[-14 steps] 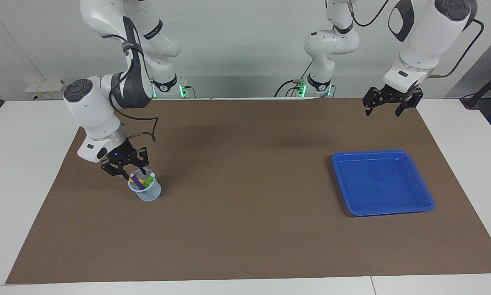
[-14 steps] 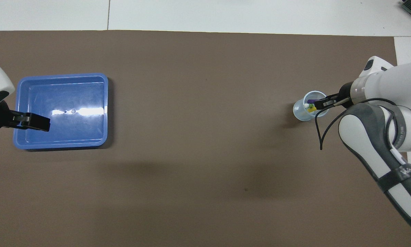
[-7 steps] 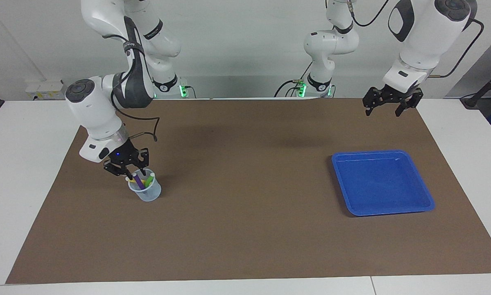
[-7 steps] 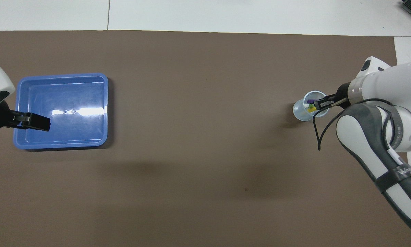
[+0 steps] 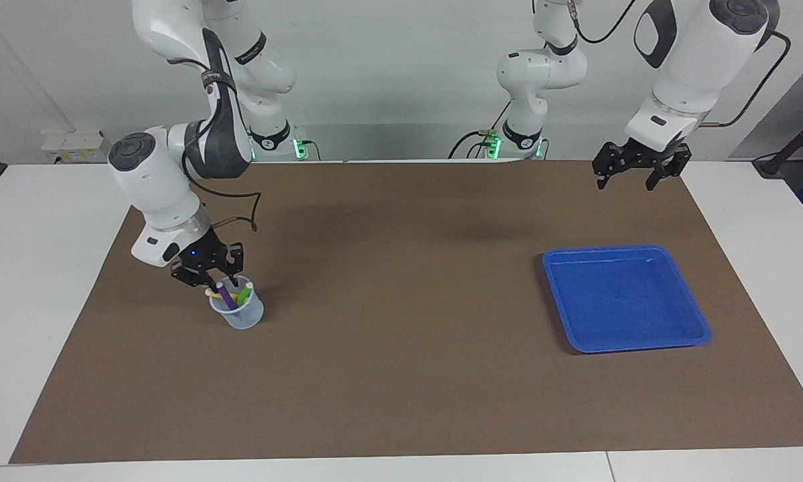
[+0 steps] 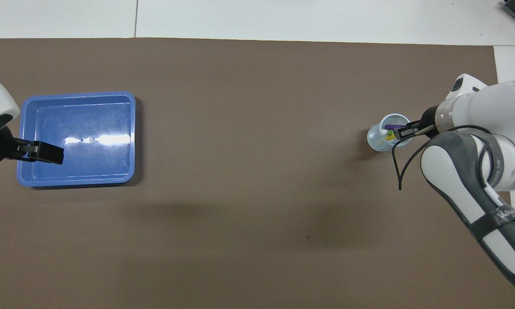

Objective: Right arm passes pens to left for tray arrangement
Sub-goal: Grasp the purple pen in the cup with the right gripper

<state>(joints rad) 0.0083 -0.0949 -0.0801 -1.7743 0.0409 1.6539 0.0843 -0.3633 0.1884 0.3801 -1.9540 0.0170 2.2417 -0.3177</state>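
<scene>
We are at the first pick: the right claw point(image 5: 218, 286), its grip unclear, dips among the three slim coloured marker pens point(image 5: 230, 294) in the small translucent cup point(image 5: 240, 313), and next must lift one toward the waiting, wide-open left claw point(image 5: 632, 175) above the empty blue plastic tray point(image 5: 702, 333).

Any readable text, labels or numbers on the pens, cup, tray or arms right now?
None can be read.
Right arm's dark band: pale lettering, too blurred to read.
Pens, cup, tray: no markings visible.

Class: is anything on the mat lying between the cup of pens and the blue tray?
Nothing visible does. Only bare brown mat lies between the cup holding the pens and the tray.
</scene>
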